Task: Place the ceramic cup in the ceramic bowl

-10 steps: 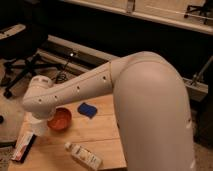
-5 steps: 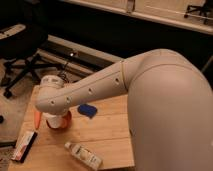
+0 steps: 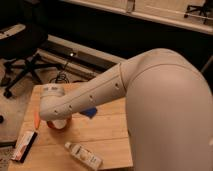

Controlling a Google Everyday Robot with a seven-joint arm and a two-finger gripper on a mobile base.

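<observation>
The white ceramic cup (image 3: 61, 123) shows just under the end of my arm. It sits within the rim of the reddish-brown ceramic bowl (image 3: 50, 125), which stands on the left part of the wooden table (image 3: 105, 137). Only the bowl's left, right and lower edge shows. I cannot tell whether the cup rests in the bowl or is held just above it. My gripper (image 3: 59, 118) is directly over the cup and bowl, mostly hidden by the white wrist and forearm (image 3: 85, 97).
A thin orange carrot (image 3: 36, 119) lies left of the bowl. A blue object (image 3: 90, 113) lies to its right. A white labelled bottle (image 3: 84, 155) lies near the front edge. A flat box (image 3: 24, 146) lies at the front left corner. An office chair (image 3: 22, 55) stands beyond the table.
The cup has moved right from beside the bowl to over or in it, and the end of my arm has moved with it.
</observation>
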